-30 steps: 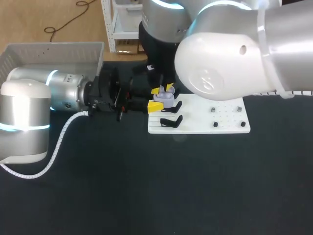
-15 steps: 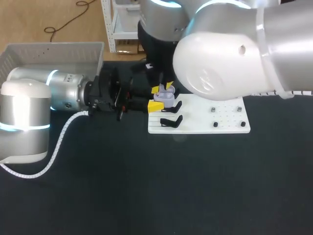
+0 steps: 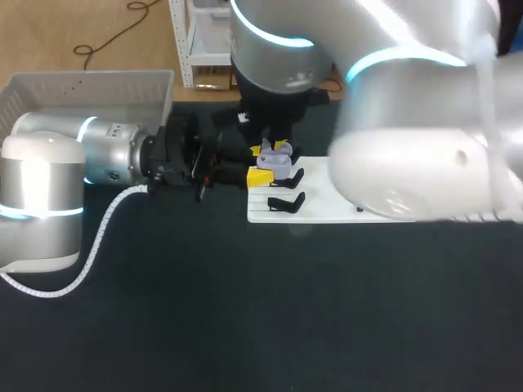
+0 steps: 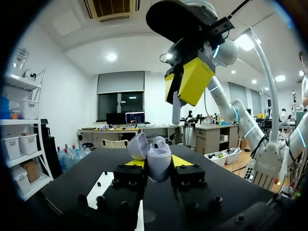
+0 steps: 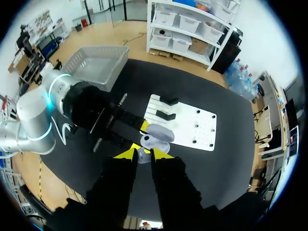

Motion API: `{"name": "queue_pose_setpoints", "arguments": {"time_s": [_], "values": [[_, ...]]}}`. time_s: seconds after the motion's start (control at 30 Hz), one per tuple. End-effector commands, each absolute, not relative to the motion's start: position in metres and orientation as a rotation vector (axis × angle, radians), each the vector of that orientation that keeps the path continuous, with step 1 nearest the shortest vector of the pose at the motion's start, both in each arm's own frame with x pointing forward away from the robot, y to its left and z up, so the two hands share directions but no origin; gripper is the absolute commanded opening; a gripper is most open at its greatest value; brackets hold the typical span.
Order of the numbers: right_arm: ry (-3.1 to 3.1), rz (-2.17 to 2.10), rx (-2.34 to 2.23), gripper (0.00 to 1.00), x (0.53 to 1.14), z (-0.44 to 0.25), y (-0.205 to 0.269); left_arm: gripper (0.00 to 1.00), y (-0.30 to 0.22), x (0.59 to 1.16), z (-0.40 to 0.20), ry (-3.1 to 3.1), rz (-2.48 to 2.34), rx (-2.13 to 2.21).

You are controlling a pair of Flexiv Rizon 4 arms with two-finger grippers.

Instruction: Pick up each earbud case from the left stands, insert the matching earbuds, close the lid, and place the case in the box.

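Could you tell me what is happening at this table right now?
The left gripper holds an open lavender earbud case in its jaws, lid up, by the edge of the white stand board. The right gripper hangs just above the case, jaws apparently shut on a lavender-grey earbud that is not yet seated in it. The grey box sits beyond the left arm.

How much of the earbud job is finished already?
Done: the purple earbud case is off its black stands, lid open, held by the left tool. In hand: the right tool hangs above it, gripping a small lavender-grey piece, likely an earbud. Left: inserting, closing the lid, placing it in the grey basket.
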State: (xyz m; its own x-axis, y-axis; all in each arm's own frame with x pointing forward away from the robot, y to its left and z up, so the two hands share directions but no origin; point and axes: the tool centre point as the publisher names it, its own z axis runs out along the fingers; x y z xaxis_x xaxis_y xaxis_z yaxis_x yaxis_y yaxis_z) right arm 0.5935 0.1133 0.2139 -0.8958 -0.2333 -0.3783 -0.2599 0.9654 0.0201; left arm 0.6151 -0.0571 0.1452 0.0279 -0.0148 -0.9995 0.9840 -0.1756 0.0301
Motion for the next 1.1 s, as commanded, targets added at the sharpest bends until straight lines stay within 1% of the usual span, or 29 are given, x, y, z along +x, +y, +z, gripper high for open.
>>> {"name": "queue_pose_setpoints", "arguments": {"time_s": [0.03, 0.6, 1.1], "values": [[2.587, 0.155, -0.335, 0.00, 0.592, 0.209, 0.105, 0.00, -0.057, 0.616, 0.145, 1.089, -1.323, 1.344], [2.588, 0.138, -0.368, 0.00, 0.608, 0.201, 0.110, 0.00, -0.057, 0.616, 0.145, 1.089, -1.323, 1.344], [2.662, 0.090, -0.401, 0.00, 0.608, 0.191, 0.112, 0.00, -0.057, 0.616, 0.145, 1.089, -1.323, 1.344]]}}
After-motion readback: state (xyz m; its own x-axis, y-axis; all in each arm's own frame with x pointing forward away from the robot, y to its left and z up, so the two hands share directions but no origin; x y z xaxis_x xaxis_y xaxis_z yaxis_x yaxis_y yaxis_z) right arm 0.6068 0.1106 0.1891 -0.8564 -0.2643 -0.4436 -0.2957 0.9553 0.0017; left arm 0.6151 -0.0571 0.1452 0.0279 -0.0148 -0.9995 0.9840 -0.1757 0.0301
